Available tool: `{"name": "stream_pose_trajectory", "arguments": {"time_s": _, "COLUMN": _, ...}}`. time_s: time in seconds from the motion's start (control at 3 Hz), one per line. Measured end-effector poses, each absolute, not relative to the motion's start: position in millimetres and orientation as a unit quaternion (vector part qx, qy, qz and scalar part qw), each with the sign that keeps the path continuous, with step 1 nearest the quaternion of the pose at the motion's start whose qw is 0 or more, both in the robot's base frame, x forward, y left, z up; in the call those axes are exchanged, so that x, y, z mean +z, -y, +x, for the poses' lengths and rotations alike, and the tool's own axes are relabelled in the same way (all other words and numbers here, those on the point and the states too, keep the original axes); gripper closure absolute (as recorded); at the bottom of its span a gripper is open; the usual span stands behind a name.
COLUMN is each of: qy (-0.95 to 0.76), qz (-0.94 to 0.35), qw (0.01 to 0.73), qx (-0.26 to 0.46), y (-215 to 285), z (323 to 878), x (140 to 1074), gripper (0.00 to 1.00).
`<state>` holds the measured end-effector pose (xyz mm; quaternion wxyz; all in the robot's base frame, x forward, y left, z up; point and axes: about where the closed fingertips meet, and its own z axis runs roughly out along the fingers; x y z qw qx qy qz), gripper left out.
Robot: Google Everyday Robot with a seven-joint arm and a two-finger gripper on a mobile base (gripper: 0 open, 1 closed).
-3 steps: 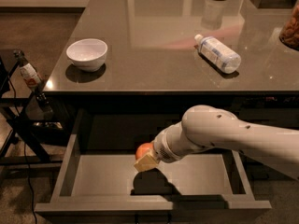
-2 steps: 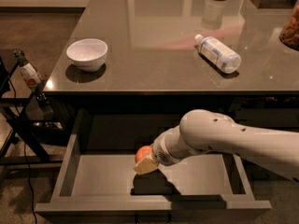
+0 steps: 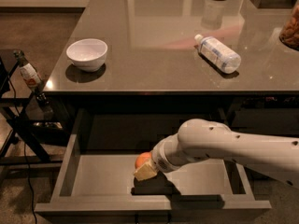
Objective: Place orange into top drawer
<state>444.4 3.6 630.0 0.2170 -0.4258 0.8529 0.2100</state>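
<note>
Orange (image 3: 142, 159) x1 by gripper (image 3: 144, 171) in top drawer (image 3: 103, 181), 1 bowl (image 3: 87, 54) on counter (image 3: 154, 55)

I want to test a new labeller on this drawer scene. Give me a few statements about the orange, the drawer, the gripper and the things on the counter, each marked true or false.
1. The top drawer is pulled open. True.
2. The orange lies in the white bowl. False: it is down in the drawer, right at the gripper; the bowl stands on the counter with no orange in it.
3. The plastic bottle stands upright on the counter. False: it lies on its side.
4. The gripper reaches into the open drawer, below counter level. True.
</note>
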Motion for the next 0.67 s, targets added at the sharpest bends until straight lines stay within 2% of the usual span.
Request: {"name": "stream_pose_trajectory", "arguments": {"time_s": 0.67, "qy": -0.853, "qz": -0.404, "qw": 0.223, "qx": 0.243, "y": -10.8, "z": 438.7, "x": 613.0, "gripper": 1.00}}
